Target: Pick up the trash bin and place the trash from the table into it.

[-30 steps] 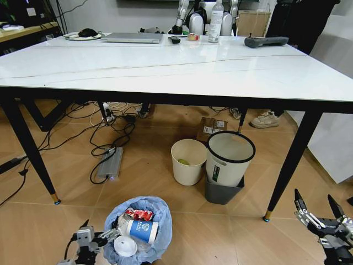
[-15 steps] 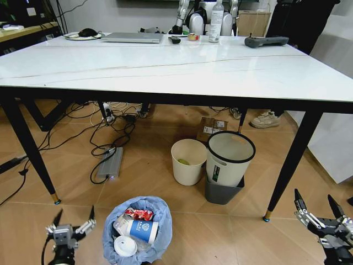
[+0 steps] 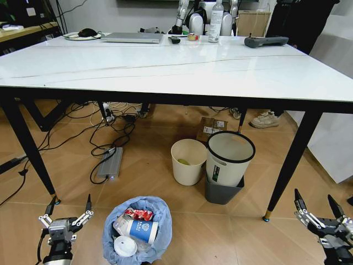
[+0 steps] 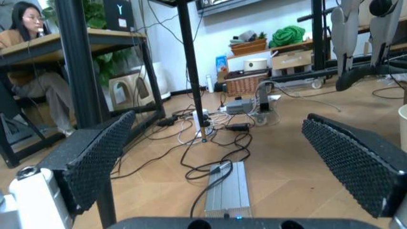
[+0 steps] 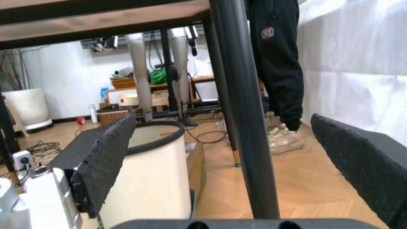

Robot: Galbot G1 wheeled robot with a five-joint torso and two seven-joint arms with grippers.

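Note:
The trash bin (image 3: 138, 229) stands on the floor in front of the table (image 3: 176, 69), its light-blue bag bulging over the rim. Inside lie pieces of trash: a red wrapper (image 3: 139, 213), a blue-white paper cup (image 3: 143, 231) and a white lid (image 3: 125, 246). My left gripper (image 3: 70, 205) hangs open just left of the bin, apart from it, with nothing between its fingers. In the left wrist view the left gripper (image 4: 222, 157) faces the floor and cables under the table. My right gripper (image 3: 313, 194) stands open low at the right, by the table's front right leg (image 5: 245, 109).
Under the table stand a cream bin (image 3: 188, 160) and a white bin with black rim (image 3: 229, 154) set on a dark grey bin (image 3: 220, 193). Cables and a silver box (image 3: 112, 162) lie on the floor at left. A laptop (image 3: 132, 37), bottle (image 3: 215, 22) and remote (image 3: 266, 41) sit at the table's far edge.
My left gripper has drawn away from the bin's rim to the left and now stands with its fingers spread. The bin stays put on the floor. The right arm has not moved.

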